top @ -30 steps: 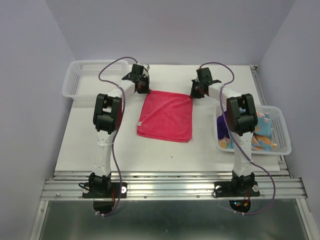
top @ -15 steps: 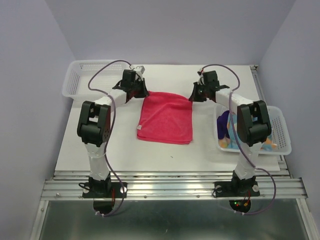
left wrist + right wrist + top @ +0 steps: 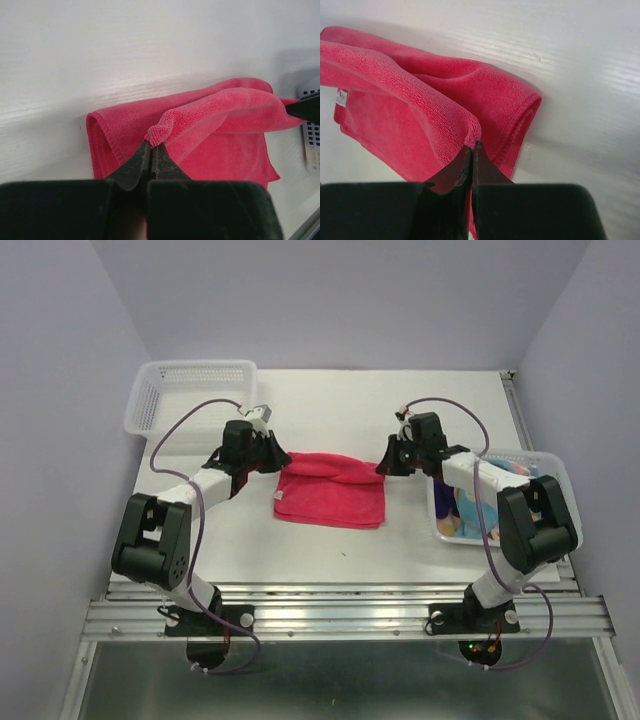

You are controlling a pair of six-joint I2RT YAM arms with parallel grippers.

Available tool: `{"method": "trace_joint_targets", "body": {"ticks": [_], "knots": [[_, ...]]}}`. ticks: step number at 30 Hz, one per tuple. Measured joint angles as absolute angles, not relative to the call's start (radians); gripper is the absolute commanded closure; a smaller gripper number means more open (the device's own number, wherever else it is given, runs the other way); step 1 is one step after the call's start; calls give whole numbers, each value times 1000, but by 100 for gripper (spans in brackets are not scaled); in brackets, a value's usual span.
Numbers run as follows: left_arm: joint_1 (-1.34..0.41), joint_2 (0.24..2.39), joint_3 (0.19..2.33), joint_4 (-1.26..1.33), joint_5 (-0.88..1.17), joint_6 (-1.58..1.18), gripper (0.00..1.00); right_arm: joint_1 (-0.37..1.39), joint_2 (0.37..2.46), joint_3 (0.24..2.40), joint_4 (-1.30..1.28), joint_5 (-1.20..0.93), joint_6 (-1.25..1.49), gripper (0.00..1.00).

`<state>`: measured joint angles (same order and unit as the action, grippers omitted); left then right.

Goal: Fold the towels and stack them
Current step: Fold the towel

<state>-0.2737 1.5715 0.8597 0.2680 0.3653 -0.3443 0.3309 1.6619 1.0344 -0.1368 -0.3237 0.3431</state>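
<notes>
A magenta-pink towel [image 3: 331, 490] lies on the white table in the middle, its far edge lifted and drawn toward me over the near part. My left gripper [image 3: 276, 457] is shut on the towel's far left corner [image 3: 159, 133]. My right gripper [image 3: 383, 464] is shut on the far right corner [image 3: 472, 134]. Both corners hang just above the lower layer, which shows in the left wrist view [image 3: 225, 155] and the right wrist view [image 3: 395, 135]. Other towels, dark purple, light blue dotted and orange patterned, lie in the right basket [image 3: 563, 502].
A white mesh basket [image 3: 152, 392] stands at the far left corner of the table. The right basket sits at the table's right edge, close behind my right arm. A metal rail runs along the near edge.
Both grippers have pulled the towel's far edge toward me, over the near part. The towel now looks much shorter front to back. Both arms have drawn back and risen.
</notes>
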Motion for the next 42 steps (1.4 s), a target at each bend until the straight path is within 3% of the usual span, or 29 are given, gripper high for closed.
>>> {"method": "trace_joint_targets", "body": {"ticks": [10,27,34,36,37,38,42], "knots": [[-304,1411,645,326,341,-418,100,356,1521,884,-82,-340,390,99],[-304,1362,583,332,286,-456,100,375,1468,778,-14,-362,432,99],[-304,1369,560,317,281,-485,68,398,1483,714,32,-374,473,88],[-304,1333,527,291,267,-503,43,424,1481,688,43,-374,490,78],[-304,1311,510,278,257,-517,43,432,1479,676,48,-373,496,73],[-305,1266,487,260,250,-523,41,445,1475,656,52,-372,506,61],[-309,1060,429,161,190,-574,5,477,1401,580,35,-360,544,36]]}}
